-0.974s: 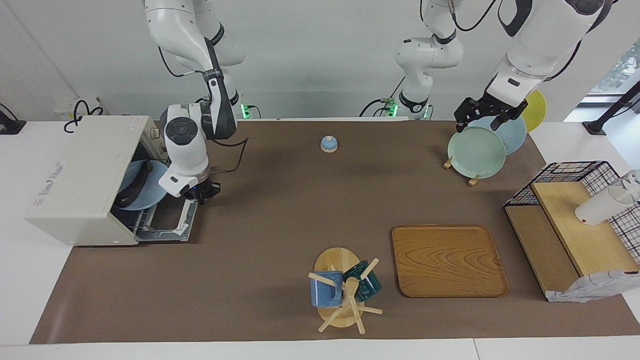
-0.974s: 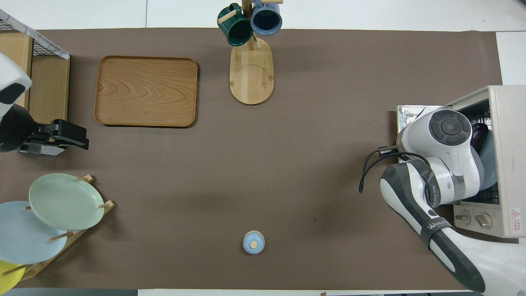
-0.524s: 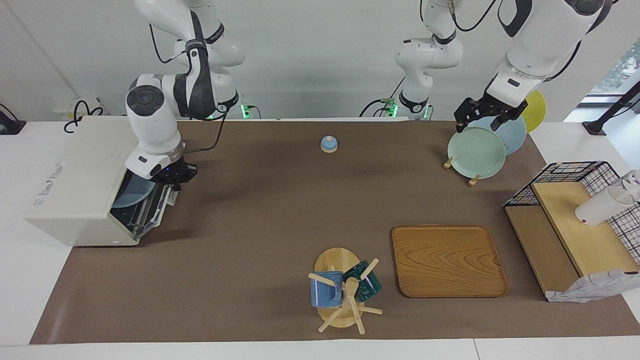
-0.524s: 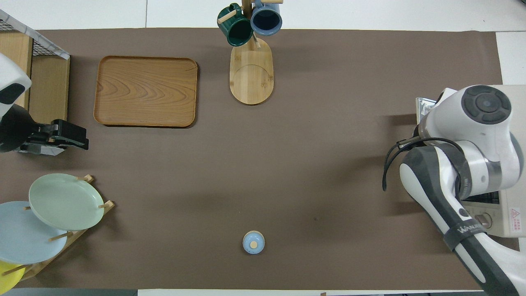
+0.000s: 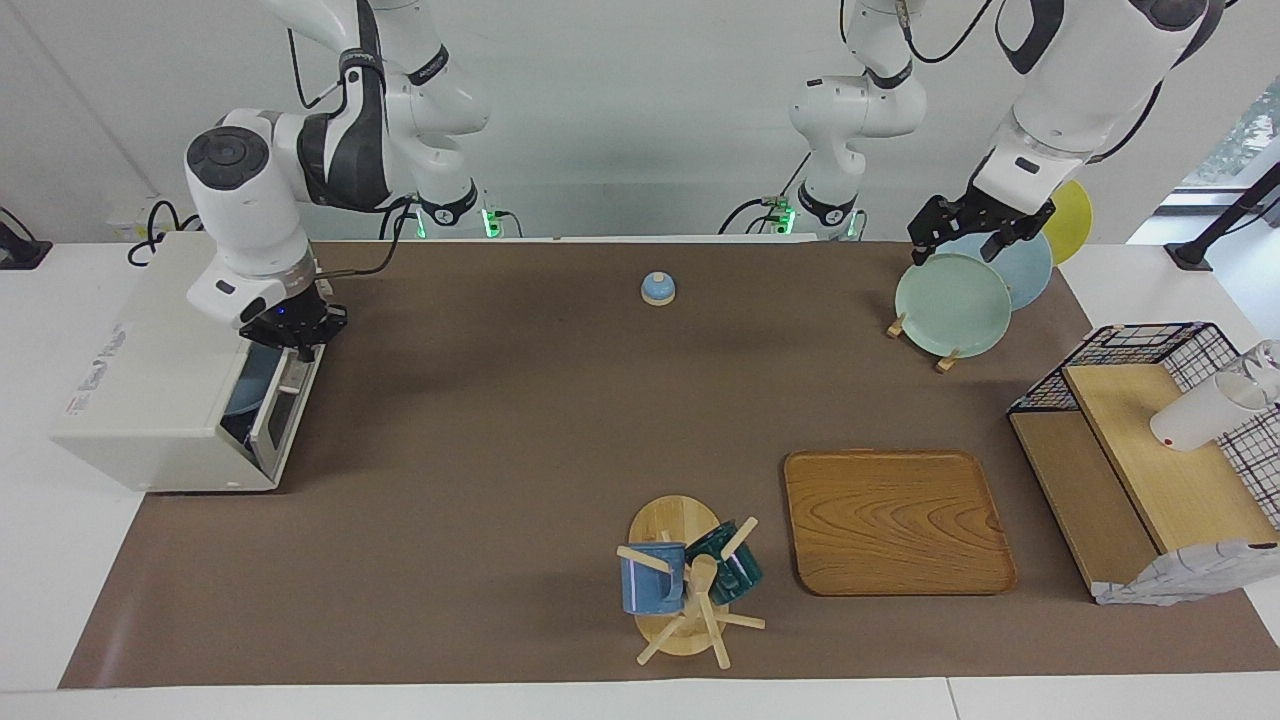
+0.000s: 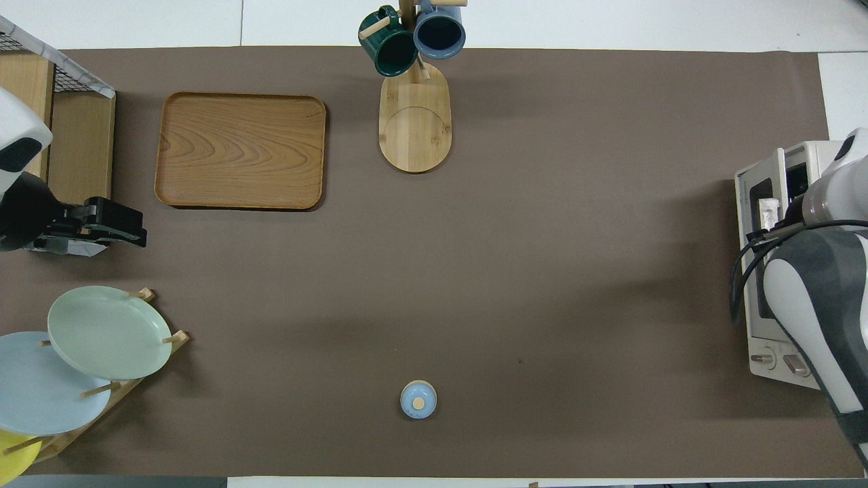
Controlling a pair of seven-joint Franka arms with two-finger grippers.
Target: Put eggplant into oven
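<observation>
The off-white oven (image 5: 150, 370) stands at the right arm's end of the table. Its glass door (image 5: 283, 408) is tilted up and nearly shut, with only a narrow gap at the top. The eggplant is hidden. Through the gap I see only a sliver of a blue plate (image 5: 243, 385) inside. My right gripper (image 5: 296, 338) is at the door's top edge. In the overhead view the right arm covers much of the oven (image 6: 754, 203). My left gripper (image 5: 962, 240) waits, open and empty, beside the plate rack; it also shows in the overhead view (image 6: 132, 230).
A plate rack with a green plate (image 5: 952, 304) stands near the left arm's base. A wooden tray (image 5: 895, 522), a mug tree (image 5: 690, 580), a small blue knob-lidded piece (image 5: 658, 288) and a wire shelf unit (image 5: 1150, 450) are also on the brown mat.
The right gripper has swung the oven door up from lying flat open to nearly shut, moving up and toward the oven. The eggplant on its plate has gone out of sight. The left arm has not moved.
</observation>
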